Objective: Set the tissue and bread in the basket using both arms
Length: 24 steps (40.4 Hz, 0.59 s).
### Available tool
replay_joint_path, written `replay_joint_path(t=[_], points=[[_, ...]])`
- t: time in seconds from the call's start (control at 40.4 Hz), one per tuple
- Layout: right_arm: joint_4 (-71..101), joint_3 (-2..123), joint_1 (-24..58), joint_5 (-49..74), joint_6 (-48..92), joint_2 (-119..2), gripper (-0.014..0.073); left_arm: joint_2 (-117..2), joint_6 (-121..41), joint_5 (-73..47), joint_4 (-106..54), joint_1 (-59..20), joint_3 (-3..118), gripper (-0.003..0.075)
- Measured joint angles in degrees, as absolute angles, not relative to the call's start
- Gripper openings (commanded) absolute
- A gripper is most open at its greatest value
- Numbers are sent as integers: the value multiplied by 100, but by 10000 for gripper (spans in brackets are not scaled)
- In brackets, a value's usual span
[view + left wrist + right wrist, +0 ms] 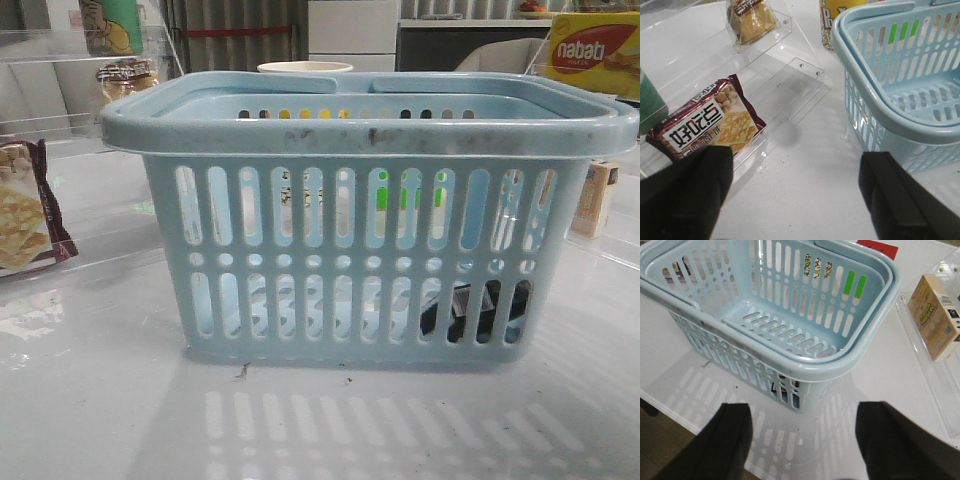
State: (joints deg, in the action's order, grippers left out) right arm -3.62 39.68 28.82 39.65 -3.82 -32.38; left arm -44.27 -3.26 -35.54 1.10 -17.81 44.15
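Basket [370, 250] stands at table centre in the front view, pale blue, scuffed rim, both handles folded down. Left of it, a maroon cracker packet [25, 210] lies against a clear acrylic shelf [765, 85]. Bread [751, 20], golden-brown in clear wrapper, sits on the upper step of that shelf, outside the basket. My left gripper [795, 195] hovers over bare table between cracker packet and basket; fingers [690, 195] spread wide, nothing between them. Inside the basket, low at its right front corner, a dark object [475, 315] shows through the slots; likely the tissue, but I cannot confirm. My right gripper [802, 445] hangs above the table by the basket's near corner, fingers [890, 440] apart, empty. Right of the basket: a small tan carton [935, 322] on another clear shelf. Yellow nabati box [595, 50] far right rear.
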Motion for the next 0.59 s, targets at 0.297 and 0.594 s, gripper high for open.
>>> replay_joint_path(t=[0.297, 0.594], points=[[-362, 3968, 2882, 3965, -382, -3238, 549, -6847, -326, -3322, 150, -1764, 5845, 677], [-376, 3968, 2882, 3977, -382, -3238, 549, -9050, -326, -3253, 0, -1286, 7850, 676]])
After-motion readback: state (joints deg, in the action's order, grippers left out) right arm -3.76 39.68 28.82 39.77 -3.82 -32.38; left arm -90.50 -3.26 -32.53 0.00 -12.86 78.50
